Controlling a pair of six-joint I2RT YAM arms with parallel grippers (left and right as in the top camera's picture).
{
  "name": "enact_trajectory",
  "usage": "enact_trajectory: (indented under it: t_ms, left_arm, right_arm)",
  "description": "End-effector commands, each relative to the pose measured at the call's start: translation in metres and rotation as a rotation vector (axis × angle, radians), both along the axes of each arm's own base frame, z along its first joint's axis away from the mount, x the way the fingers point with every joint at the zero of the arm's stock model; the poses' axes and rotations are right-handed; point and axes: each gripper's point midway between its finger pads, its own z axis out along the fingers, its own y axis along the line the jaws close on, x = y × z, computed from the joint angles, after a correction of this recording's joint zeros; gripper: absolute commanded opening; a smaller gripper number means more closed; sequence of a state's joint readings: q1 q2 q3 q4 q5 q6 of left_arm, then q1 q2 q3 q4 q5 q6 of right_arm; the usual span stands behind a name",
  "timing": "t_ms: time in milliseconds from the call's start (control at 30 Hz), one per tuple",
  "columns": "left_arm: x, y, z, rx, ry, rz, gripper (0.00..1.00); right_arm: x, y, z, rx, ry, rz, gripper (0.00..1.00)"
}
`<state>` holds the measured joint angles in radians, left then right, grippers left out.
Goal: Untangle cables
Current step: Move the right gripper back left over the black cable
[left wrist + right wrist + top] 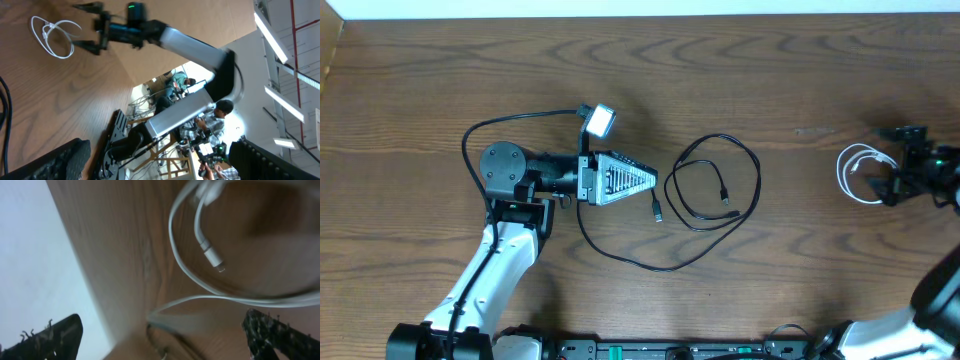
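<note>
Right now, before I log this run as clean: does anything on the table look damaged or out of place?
Nothing looks damaged or spilled. The black cables lie in overlapping loops in the middle, not yet separated. The white cable sits coiled apart at the right, by the open right gripper.

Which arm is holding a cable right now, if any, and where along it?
Neither. The left gripper and right gripper are both open and empty; the white cable lies loose by the right one.
</note>
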<state>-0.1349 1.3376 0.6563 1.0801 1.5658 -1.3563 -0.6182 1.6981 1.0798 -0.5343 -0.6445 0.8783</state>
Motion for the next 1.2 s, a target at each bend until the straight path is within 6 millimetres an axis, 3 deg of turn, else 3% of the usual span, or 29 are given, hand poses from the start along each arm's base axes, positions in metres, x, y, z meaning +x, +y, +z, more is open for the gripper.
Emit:
enact_trajectory:
  t_ms: [0, 133, 333, 533, 767, 967, 1033, 1167]
  left_arm:
    - [-0.002, -0.001, -0.001, 0.0, -0.024, -0.008, 0.94]
    - [-0.002, -0.001, -0.001, 0.0, -0.023, -0.008, 0.94]
    - [-0.002, -0.001, -0.001, 0.0, -0.023, -0.008, 0.94]
    - [-0.002, -0.001, -0.001, -0.001, -0.034, -0.008, 0.94]
    - [-0.002, -0.001, -0.002, -0.003, -0.061, -0.007, 0.94]
    - [-0.004, 0.0, -0.009, -0.001, -0.053, -0.006, 0.94]
    - [-0.005, 0.0, -0.014, 0.0, -0.048, -0.006, 0.94]
    - [-0.009, 0.0, -0.024, 0.002, -0.044, -0.005, 0.94]
  right_arm:
    - [-0.016, -0.039, 0.029, -0.374, 0.062, -0.065, 0.99]
    - [-0.021, -0.033, 0.045, -0.563, 0.082, 0.026, 0.99]
    - [-0.014, 0.003, 0.031, -0.611, 0.095, 0.238, 0.98]
    - [-0.02, 0.051, 0.013, -0.574, 0.153, 0.405, 0.79]
    - [-0.004, 0.135, 0.015, -0.68, 0.02, 0.755, 0.45]
    - [-0.01, 0.195, 0.015, -0.719, -0.056, 0.972, 0.33]
    - [-0.016, 0.21, 0.013, -0.713, -0.056, 1.017, 0.38]
    - [-0.028, 0.231, 0.01, -0.701, -0.051, 1.081, 0.74]
